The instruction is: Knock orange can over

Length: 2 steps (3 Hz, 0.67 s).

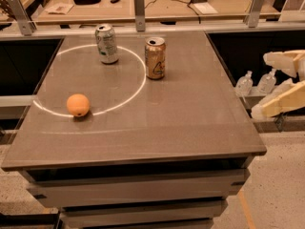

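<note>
Cut off: the pincer [259, 85] is entering at the view's right edge, with only its two cream fingers [285, 102] showing; wrist and arm are lying outside the view.
Pincer state: the fingers are standing apart, one above the other, gripping nothing.
Pincer place: it is hanging off the bench [190, 123], beyond its right edge, touching nothing on it.
Hard to make out: two small clear bottles [244, 84] are sitting just behind the pincer, on a low ledge; their contents cannot be told.
Writing: the orange can [155, 57] is showing a dark triangular mark on its side; no lettering is reading clearly. The print on the silver can [106, 43] is also too blurred to read.
Orange can: it is standing upright on the bench, well apart from the pincer, to its left in the view and farther back, touching the white ring [143, 80] drawn on the top.
Silver can: it is standing upright beyond the orange can from the pincer, near it but not touching.
Fruit [78, 105]: it is resting on the ring's near arc, farthest from the pincer.
Background: a desk [157, 11] with cables and papers is running behind the bench; its items are too small to name.
</note>
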Each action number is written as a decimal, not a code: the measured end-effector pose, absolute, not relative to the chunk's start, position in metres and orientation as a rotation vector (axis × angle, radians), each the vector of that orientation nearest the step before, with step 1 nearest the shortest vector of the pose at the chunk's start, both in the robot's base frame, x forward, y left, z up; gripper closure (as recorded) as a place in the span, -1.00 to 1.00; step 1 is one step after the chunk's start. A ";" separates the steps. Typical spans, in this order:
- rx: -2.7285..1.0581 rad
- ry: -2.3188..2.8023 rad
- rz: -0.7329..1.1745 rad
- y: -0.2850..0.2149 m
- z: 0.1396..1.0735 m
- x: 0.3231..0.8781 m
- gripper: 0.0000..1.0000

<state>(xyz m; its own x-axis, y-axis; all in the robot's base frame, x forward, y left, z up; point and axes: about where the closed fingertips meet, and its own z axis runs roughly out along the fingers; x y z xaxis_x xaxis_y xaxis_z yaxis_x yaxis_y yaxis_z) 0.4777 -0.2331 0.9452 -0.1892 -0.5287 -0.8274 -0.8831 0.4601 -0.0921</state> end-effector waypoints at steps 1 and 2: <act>-1.141 1.839 0.582 -0.228 0.925 0.502 -1.00; -1.110 1.840 0.623 -0.211 0.900 0.538 -1.00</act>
<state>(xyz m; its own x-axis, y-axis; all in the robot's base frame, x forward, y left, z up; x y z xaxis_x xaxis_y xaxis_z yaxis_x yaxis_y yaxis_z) 0.5381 -0.2114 0.9003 -0.2203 -0.4417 -0.8697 -0.8793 0.4759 -0.0190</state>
